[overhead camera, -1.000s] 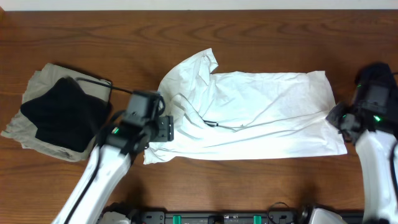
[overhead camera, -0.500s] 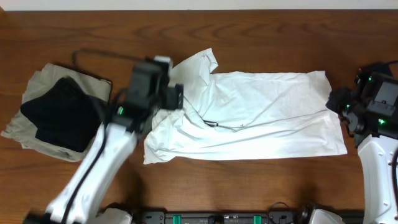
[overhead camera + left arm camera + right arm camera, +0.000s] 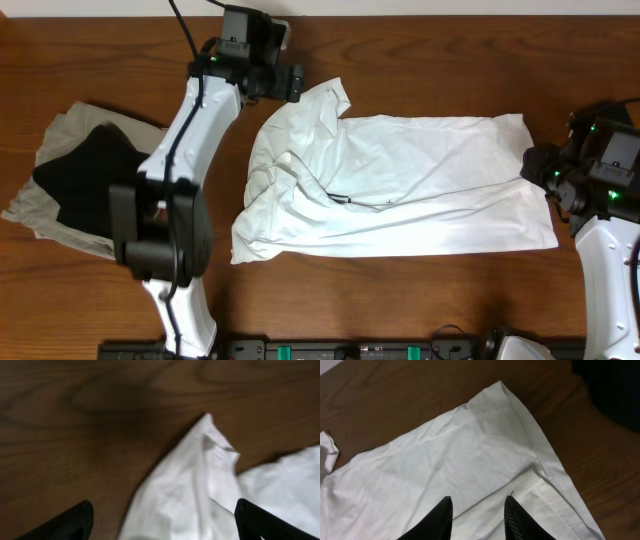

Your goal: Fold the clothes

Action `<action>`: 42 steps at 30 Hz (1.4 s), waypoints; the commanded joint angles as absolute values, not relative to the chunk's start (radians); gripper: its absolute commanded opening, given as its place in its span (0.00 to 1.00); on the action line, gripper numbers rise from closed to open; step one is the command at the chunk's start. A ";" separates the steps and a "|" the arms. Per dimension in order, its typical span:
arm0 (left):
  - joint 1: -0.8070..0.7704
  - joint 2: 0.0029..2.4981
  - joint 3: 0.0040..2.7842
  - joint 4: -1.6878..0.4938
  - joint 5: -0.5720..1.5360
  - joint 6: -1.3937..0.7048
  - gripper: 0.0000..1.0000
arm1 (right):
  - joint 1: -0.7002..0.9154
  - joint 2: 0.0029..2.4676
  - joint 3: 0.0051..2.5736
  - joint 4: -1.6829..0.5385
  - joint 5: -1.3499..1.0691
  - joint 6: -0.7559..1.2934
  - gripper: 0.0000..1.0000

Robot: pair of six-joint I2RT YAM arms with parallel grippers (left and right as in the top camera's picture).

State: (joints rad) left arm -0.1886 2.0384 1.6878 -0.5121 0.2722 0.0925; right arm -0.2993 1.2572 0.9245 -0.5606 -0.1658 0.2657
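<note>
The clothes' large white garment (image 3: 400, 185) lies spread and wrinkled across the middle of the table. Its upper-left corner (image 3: 200, 475) rises to a point. My left gripper (image 3: 298, 84) is stretched to the table's far side just left of that corner. It is open (image 3: 165, 522) with the fabric below and between its wide-set fingers (image 3: 75, 520). At the garment's right edge hovers my right gripper (image 3: 540, 180). Its fingers (image 3: 442, 517) stand a little apart over the flat hem (image 3: 545, 495), and this gripper (image 3: 477, 515) pinches nothing.
A beige garment (image 3: 60, 130) with a black one (image 3: 95, 185) on top sits at the left side of the table. A dark garment (image 3: 615, 390) lies beyond the white one's right corner. Bare wood (image 3: 450, 60) runs along the far edge.
My left arm swung from the white garment's near-left edge up to its far-left corner, and its jaws widened. The right gripper shifted slightly at the right edge and opened a little.
</note>
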 commanded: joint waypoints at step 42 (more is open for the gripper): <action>-0.237 2.392 1.707 -0.155 0.419 0.258 0.92 | -0.307 1.261 0.928 -0.561 -0.161 0.245 0.33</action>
